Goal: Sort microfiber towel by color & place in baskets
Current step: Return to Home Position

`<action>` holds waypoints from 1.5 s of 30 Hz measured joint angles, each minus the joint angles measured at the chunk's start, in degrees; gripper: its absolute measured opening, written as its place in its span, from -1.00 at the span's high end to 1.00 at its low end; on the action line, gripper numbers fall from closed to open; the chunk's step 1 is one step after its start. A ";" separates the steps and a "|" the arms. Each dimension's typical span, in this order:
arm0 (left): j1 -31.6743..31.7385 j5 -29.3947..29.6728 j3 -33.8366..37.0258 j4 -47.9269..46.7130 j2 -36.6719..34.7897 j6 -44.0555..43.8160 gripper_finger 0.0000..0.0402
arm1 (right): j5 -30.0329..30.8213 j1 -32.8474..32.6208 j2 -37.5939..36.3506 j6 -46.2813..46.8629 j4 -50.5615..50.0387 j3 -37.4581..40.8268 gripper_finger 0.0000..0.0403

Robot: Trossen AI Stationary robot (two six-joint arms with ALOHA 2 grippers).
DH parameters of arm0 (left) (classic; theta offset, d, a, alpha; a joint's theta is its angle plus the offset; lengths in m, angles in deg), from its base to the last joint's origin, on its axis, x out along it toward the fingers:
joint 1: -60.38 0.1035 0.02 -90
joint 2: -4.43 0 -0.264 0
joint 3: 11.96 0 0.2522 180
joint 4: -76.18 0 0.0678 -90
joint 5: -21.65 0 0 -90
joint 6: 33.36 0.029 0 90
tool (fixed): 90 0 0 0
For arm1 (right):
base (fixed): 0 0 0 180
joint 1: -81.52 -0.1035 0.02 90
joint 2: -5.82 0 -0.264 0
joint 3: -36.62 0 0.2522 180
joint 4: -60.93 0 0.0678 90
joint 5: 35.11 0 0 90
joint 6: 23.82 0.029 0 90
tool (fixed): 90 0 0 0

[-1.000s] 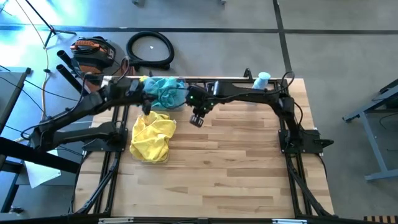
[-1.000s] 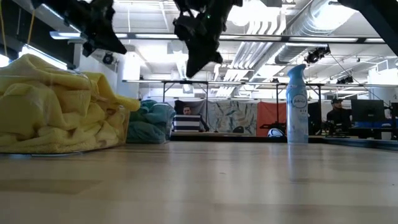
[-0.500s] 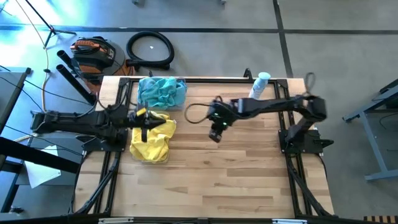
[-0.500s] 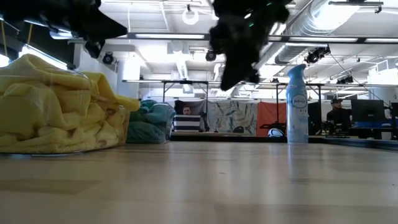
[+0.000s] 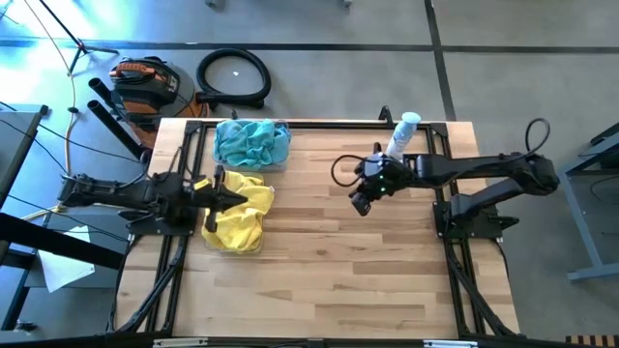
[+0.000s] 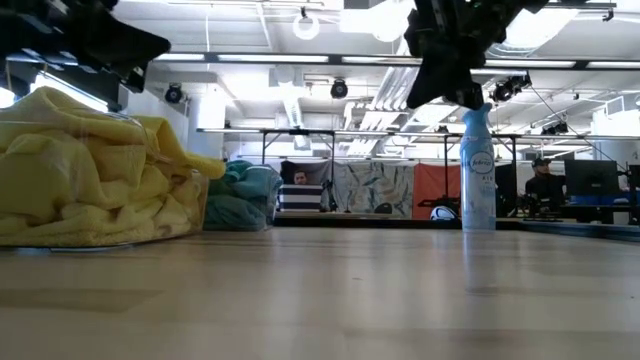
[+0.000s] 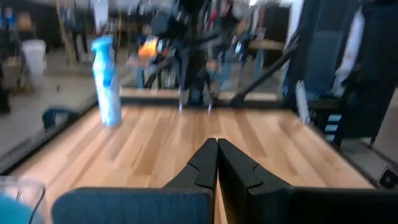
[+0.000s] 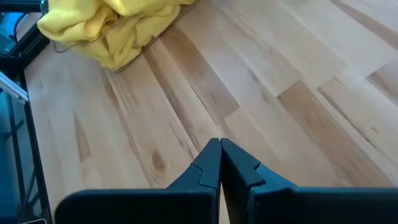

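Yellow microfiber towels [image 5: 237,215] fill one clear basket [image 6: 196,205] at the table's left. They also show in the right wrist view as a yellow heap [image 8: 112,25]. Teal towels [image 5: 251,143] lie heaped at the far left corner [image 6: 240,195]. My left gripper [image 5: 240,199] hangs shut and level just above the yellow heap, pointing toward the table's right, with nothing between its fingers [image 7: 217,149]. My right gripper [image 5: 357,206] is shut, slants down over bare wood at mid-table [image 8: 219,146], and holds nothing.
A white-and-blue spray bottle [image 5: 402,133] stands upright at the far edge, right of centre [image 6: 477,170]. The wooden tabletop [image 5: 329,271] lies bare in the middle and near side. People and desks show in the room beyond the far edge.
My left gripper has drawn back from the teal heap toward the near-left, sinking to just above the yellow towels and turning level. My right gripper has swung away from the teal heap toward the table's right, rolling as it went. The towels have stayed where they were.
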 joint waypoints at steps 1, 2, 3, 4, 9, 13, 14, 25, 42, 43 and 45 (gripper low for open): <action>0.00 -0.55 1.27 1.64 -1.55 0.76 1.00 | 0.35 0.00 -0.39 0.12 0.09 0.19 1.00; 0.00 -0.91 2.47 3.03 -2.97 1.09 1.00 | 0.56 0.00 -0.66 0.10 -0.07 0.25 1.00; 0.00 -1.01 3.66 4.34 -4.41 1.29 1.00 | 0.81 0.00 -0.77 0.08 -0.10 0.25 1.00; 0.00 -0.98 4.90 5.40 -5.81 0.79 1.00 | 0.98 0.00 -0.77 0.10 0.04 0.25 1.00; 0.00 -2.29 9.82 6.43 -11.97 -2.38 1.00 | 0.97 0.00 -0.77 0.12 -1.01 0.25 1.00; 0.00 -3.06 10.23 2.47 -15.65 -1.81 1.00 | 0.98 0.00 -0.77 -0.14 -1.60 0.25 1.00; 0.00 -3.13 10.22 1.56 -16.45 -0.77 1.00 | 0.99 0.00 -0.77 -0.58 -2.10 0.25 1.00; 0.07 -3.20 10.18 -3.62 -15.77 -2.11 1.00 | 4.08 0.00 -0.73 -9.10 -14.24 0.25 1.00; 0.07 -2.96 10.18 -3.46 -15.35 -4.06 1.00 | 4.40 -7.37 -9.99 -16.66 16.52 26.93 1.00; 0.07 -2.96 10.18 -3.45 -15.35 -4.06 1.00 | 4.38 -7.98 -11.63 -16.68 18.14 28.92 1.00; 0.07 -2.96 10.18 -3.46 -15.35 -4.06 1.00 | 3.98 -8.95 -15.27 -16.99 21.19 32.81 1.00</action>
